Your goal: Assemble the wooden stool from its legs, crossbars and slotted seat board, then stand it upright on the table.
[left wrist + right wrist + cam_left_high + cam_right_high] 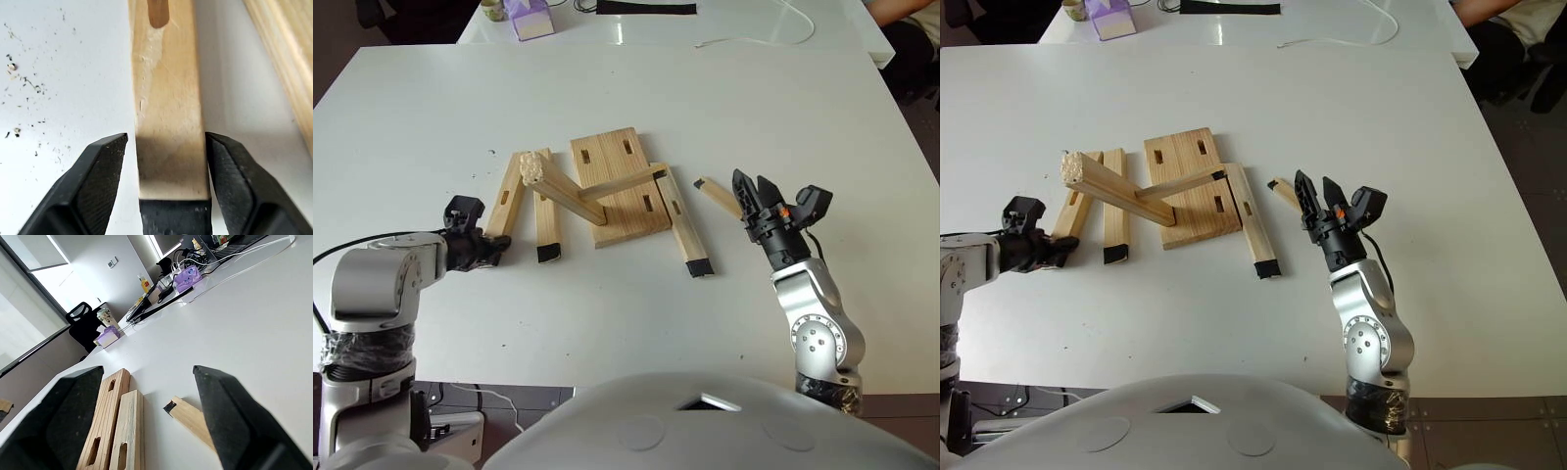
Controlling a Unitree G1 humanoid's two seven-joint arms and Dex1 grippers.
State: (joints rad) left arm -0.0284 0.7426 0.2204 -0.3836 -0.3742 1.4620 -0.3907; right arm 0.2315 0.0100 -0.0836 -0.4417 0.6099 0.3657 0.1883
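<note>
As seen from the head, one slotted wooden seat board (619, 186), four wooden legs (681, 220) and two crossbars (626, 183) are counted on the white counter (411, 117). At the left wrist, the left tool (166, 142) is spread astride one leg's black-capped end. At the right wrist, the right tool (146, 374) is held released near the loose crossbar (193, 418).

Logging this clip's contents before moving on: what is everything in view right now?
table: one, white, under everything.
seat board: one, pale wood, flat at table centre.
legs: four, pale wood; three flat beside the board, one standing in one of its slots.
crossbar: one, pale wood, across the board.
short wooden piece: one, pale wood, right of the legs.
tissue box: one, purple, far table.
cable: one, white, far table.
left end effector: one, black, open, straddling the leftmost leg's end.
right end effector: one, black, open, by the short piece.
</note>
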